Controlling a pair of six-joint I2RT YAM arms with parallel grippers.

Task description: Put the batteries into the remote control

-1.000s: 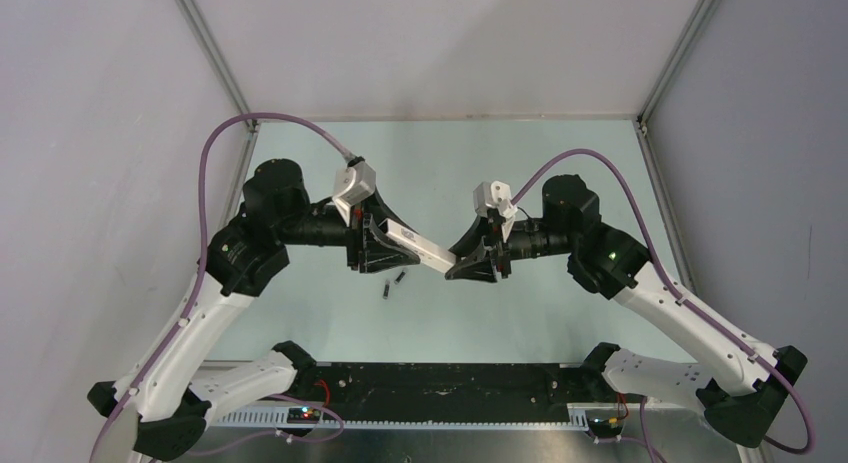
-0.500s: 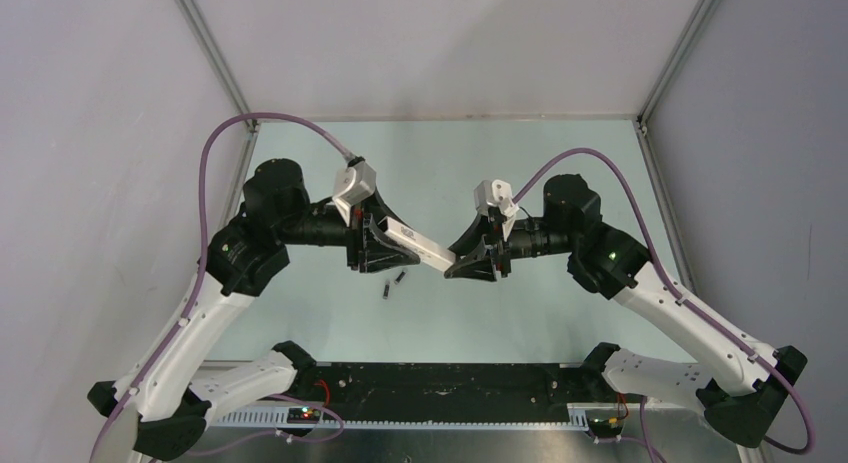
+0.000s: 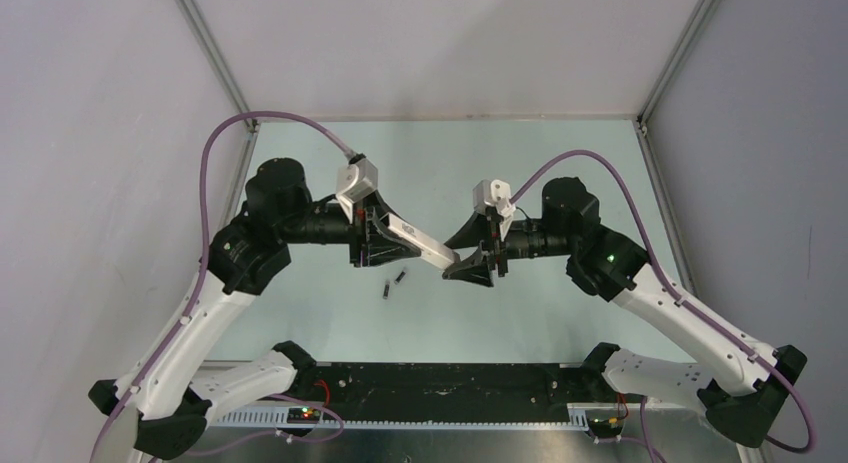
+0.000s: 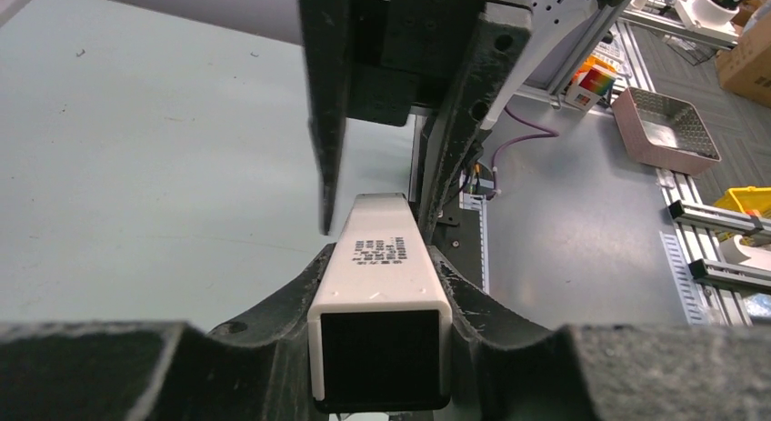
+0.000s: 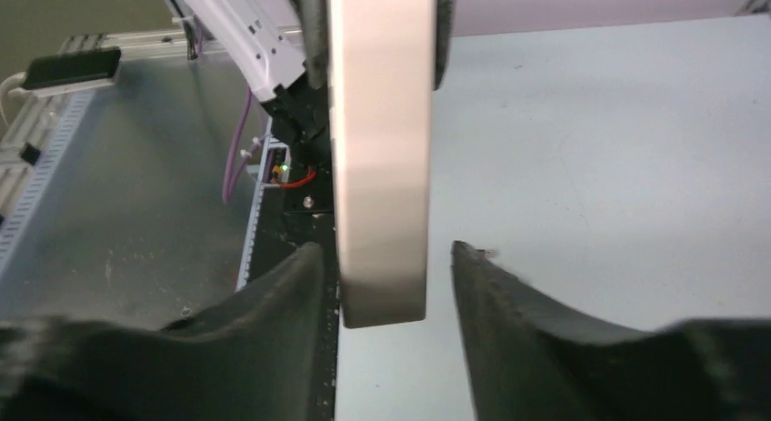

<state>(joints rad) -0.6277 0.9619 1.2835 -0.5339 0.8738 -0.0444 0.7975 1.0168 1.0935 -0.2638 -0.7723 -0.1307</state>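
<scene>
— Things are to be counted first: how many of each?
— One remote control [image 3: 425, 245] and two batteries [image 3: 400, 277] are seen, along with two arms [image 3: 200, 323]. The remote control is held off the desk [image 3: 520, 163], bridging the gap between the left tool [image 3: 392, 246] and the right tool [image 3: 458, 262]. The batteries lie loose on the desk, just below the left tool and slightly to its base side. They are close together and apart from the remote control.
— How are the arms posed, and the tools set?
— Both forearms [image 3: 315, 226] are turned inward and held level, so that the tools face each other. The left tool is pinched on the printed end of the remote control, which is wedged between both fingers [image 4: 273, 321]. The right tool is being opened around the opposite end, and only that tip is between its fingers.
— And the surroundings?
— A pale green desk is enclosed by plain grey panels [image 3: 420, 43] on aluminium posts [image 3: 205, 43]. Purple cables [image 3: 250, 118] are looped over each arm.
</scene>
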